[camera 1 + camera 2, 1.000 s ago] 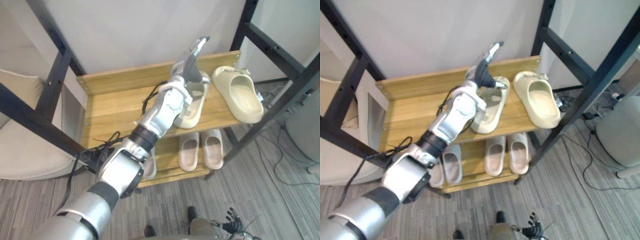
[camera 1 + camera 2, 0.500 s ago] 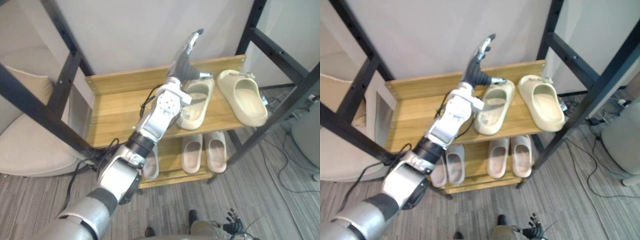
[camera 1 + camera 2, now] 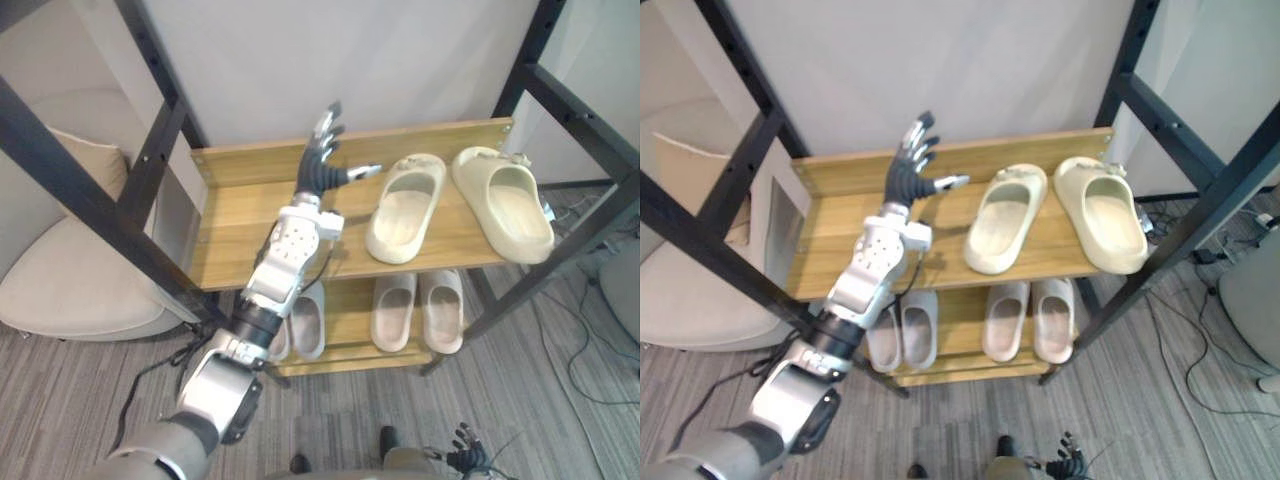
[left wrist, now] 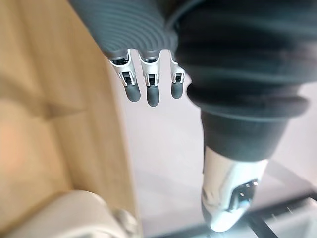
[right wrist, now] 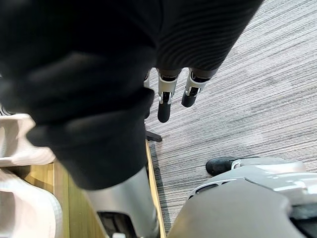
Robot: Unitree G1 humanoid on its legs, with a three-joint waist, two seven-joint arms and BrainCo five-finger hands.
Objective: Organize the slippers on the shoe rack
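Left hand [image 3: 320, 168] hovers, fingers straight, near cream slipper [image 3: 403, 207].

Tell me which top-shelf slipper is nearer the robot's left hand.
The tilted cream slipper, left of the pair; the left hand, open, is just beside it, while the straighter slipper lies farther right.

Home-like room; wooden shoe rack [image 3: 240, 215] with slippers [image 3: 402, 208]; beige armchair [image 3: 70, 290]; grey carpet [image 3: 90, 400].
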